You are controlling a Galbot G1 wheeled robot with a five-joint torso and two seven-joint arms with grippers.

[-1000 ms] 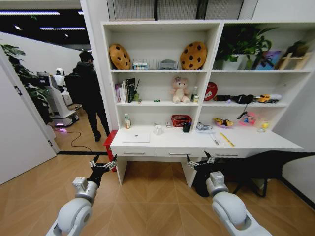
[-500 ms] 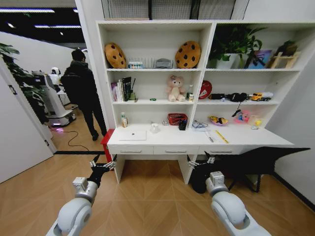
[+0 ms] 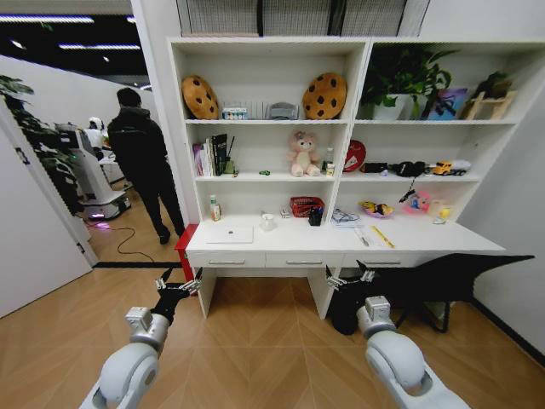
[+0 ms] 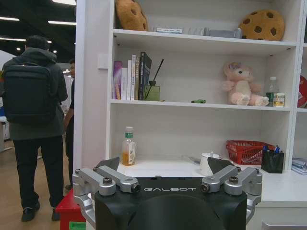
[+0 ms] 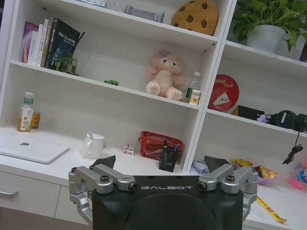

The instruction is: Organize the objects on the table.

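Note:
The table (image 3: 341, 249) is a long white desk with drawers, standing across the floor in front of me. A slim silver-white laptop (image 3: 230, 234) (image 5: 31, 148) lies shut on its left part. The black pen cup (image 3: 316, 218) (image 5: 168, 159) (image 4: 272, 161) stands near the middle. Pens (image 3: 362, 239) and a yellow stick (image 3: 382, 237) lie to the right. A tiny green toy car (image 3: 265, 173) (image 4: 198, 101) sits on the shelf above. My left gripper (image 3: 178, 285) (image 4: 165, 165) and right gripper (image 3: 351, 279) (image 5: 160, 162) are both open and empty, held above desk height, well short of the desk.
A white mug (image 3: 269, 222), a red basket (image 3: 306, 206) and an orange bottle (image 3: 215, 209) stand on the desk. A black chair (image 3: 443, 281) is tucked under its right end, a red box (image 3: 185, 247) beside its left leg. Bare wooden floor lies between me and the desk.
The whole picture has shifted a little to the left and the desk looks slightly farther off, so the camera has moved. Both grippers keep the same open pose.

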